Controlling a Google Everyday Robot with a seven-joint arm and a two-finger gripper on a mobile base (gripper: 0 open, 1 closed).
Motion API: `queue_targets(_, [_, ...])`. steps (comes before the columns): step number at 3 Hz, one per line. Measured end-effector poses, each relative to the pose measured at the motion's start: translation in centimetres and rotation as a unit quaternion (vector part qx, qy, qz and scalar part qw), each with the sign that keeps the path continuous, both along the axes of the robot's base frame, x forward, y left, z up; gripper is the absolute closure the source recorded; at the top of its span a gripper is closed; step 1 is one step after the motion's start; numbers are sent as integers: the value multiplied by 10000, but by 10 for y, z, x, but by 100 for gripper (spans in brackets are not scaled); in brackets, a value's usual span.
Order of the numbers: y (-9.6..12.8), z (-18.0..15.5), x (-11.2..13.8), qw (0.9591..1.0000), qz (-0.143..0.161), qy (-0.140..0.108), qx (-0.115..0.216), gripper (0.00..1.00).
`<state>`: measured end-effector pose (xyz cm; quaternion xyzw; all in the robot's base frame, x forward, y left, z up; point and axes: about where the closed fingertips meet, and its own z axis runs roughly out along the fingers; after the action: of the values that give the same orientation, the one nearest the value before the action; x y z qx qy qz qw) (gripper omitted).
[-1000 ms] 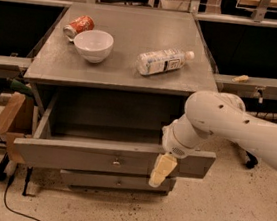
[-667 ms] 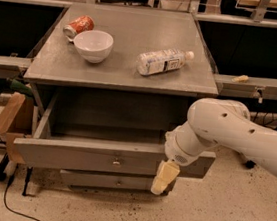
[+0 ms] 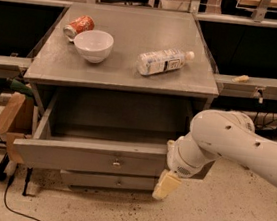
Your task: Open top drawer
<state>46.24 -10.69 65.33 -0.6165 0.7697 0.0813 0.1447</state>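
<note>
Top drawer (image 3: 92, 158) open; jaws seemingly at its right front; bottle (image 3: 162, 61) label unreadable.

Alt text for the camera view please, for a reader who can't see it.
The wide grey wooden top drawer with a small brass knob stands pulled open, and the robot's gripper hangs by the right end of its front. On the grey cabinet top are a white bowl, an orange can on its side and a plastic bottle lying down.
</note>
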Motion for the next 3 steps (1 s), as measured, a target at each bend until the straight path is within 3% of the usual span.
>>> queue_targets(3, [-3, 11, -2, 10000, -6, 40, 4, 89])
